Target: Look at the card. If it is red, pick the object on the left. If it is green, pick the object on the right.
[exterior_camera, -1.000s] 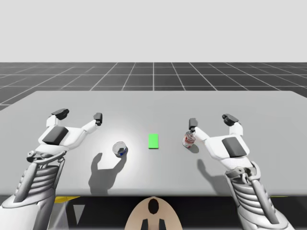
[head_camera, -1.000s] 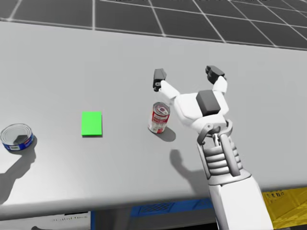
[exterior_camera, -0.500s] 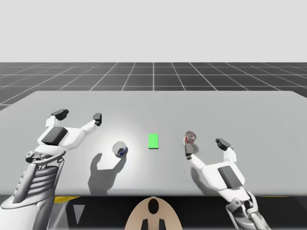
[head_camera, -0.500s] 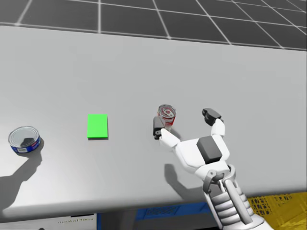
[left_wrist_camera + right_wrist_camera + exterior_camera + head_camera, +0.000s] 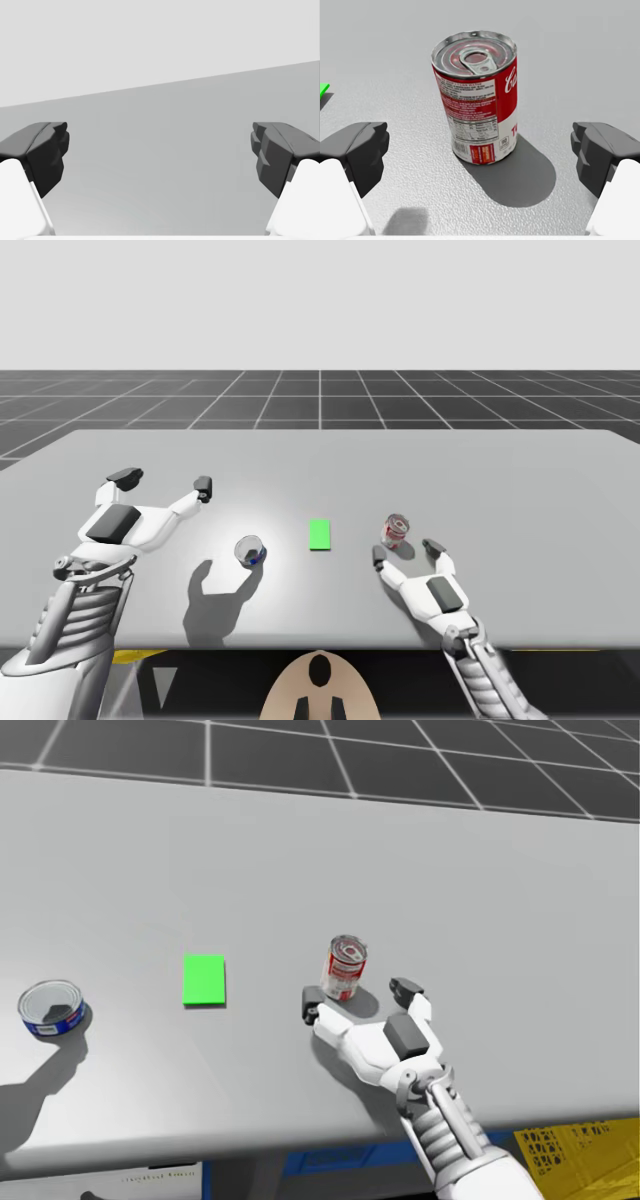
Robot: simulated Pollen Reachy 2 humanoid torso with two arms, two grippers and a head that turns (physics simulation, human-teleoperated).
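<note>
My right gripper pulled back from the far right of the red and white can toward the near edge. It sank low and shifted left, ending just near of the can with its fingers spread toward it. My head turned slightly.

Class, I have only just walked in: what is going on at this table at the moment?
The green card lies in the middle of the table, so the object on the right, an upright red and white can, is the one to pick. My right gripper is open and low over the table, with the can standing just ahead of it, untouched. My left gripper hovers open, holding nothing, off to the left of the low blue can.
</note>
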